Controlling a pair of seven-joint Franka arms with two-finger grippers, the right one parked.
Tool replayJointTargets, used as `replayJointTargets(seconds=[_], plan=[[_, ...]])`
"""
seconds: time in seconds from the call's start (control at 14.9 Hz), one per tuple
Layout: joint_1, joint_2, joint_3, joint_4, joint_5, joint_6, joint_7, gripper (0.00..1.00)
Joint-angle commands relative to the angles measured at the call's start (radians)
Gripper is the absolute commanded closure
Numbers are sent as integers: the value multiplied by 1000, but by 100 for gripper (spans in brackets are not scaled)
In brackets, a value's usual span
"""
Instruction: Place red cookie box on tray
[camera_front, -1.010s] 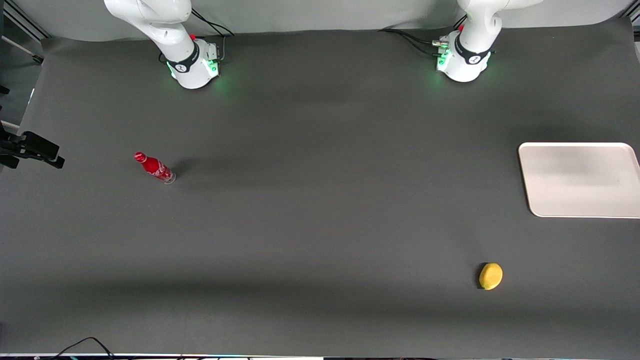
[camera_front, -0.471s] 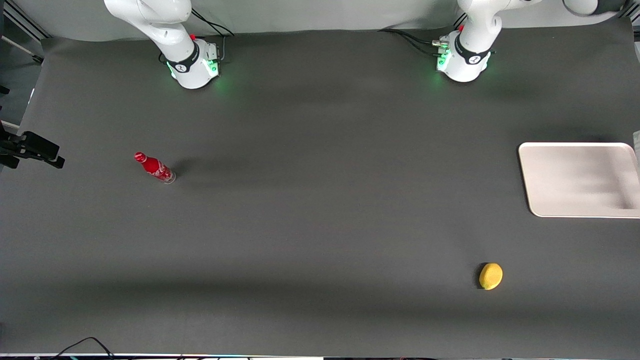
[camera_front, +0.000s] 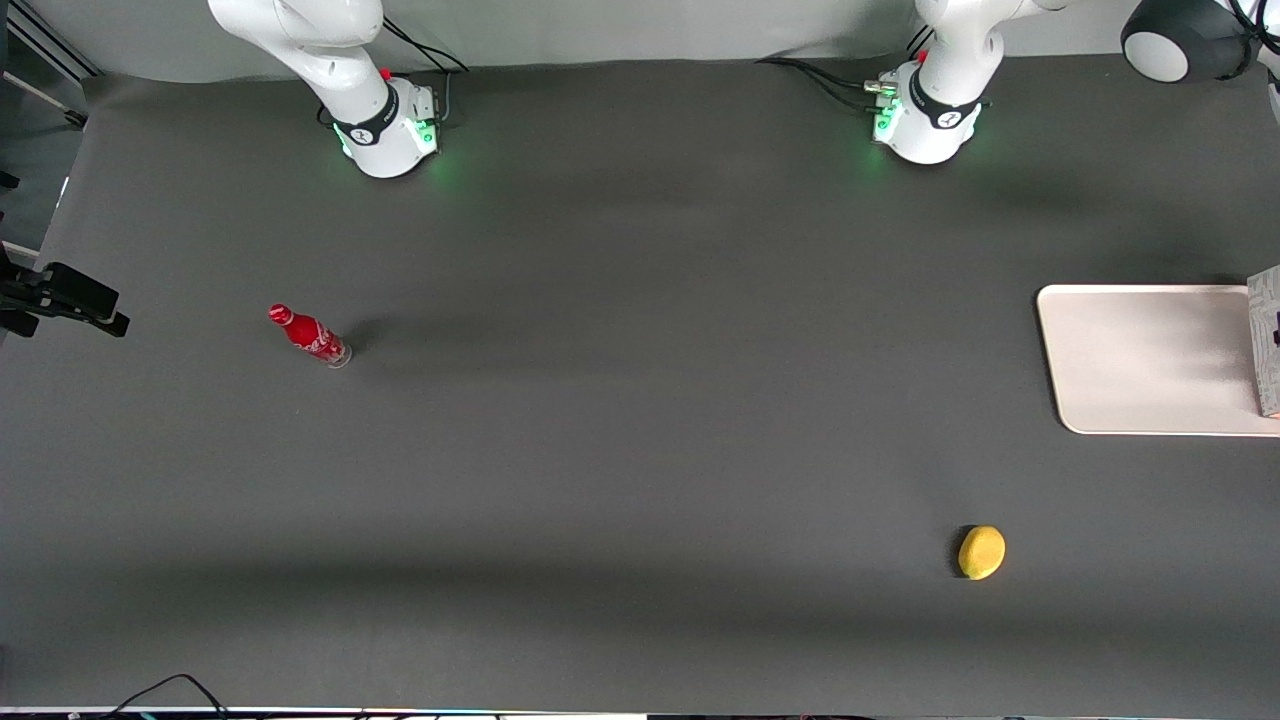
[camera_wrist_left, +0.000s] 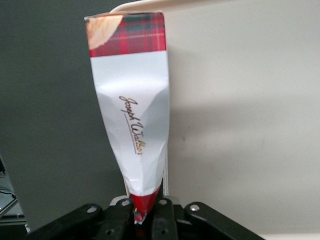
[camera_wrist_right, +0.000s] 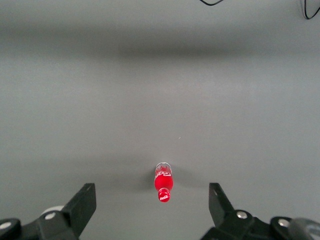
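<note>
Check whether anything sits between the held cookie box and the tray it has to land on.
Nothing visible does. The gripper is shut on the red cookie box, held above the tray, whose visible surface is bare. The lemon lies nearer the front camera, off the tray.

Small red bottle (camera_wrist_right: 163, 187) upright on the grey table (camera_wrist_right: 160, 100).

Tray (camera_front: 1150, 360) and red cookie box (camera_front: 1268, 340) both cut by front view's edge, pincer (camera_wrist_left: 142, 212) out of that view, box's gripped end pinched out of sight
</note>
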Motion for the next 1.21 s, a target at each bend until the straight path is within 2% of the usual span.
replayJointTargets(seconds=[0.0,0.2,0.4,0.47,0.67,0.81,0.94,1.01,1.14], plan=[[-7,-7,12,13,-34,-7,35,0],[-15,-59,15,25,-33,-47,27,0],[-32,-164,40,92,-14,-240,-31,0],[-37,-206,44,122,10,-317,-72,0],[-63,-342,25,241,152,-580,-287,0],[-69,-466,-56,281,229,-735,-439,0],[-66,-611,-205,275,349,-829,-618,0],[-64,-672,-272,266,381,-887,-713,0],[-64,-766,-388,243,386,-996,-856,0]])
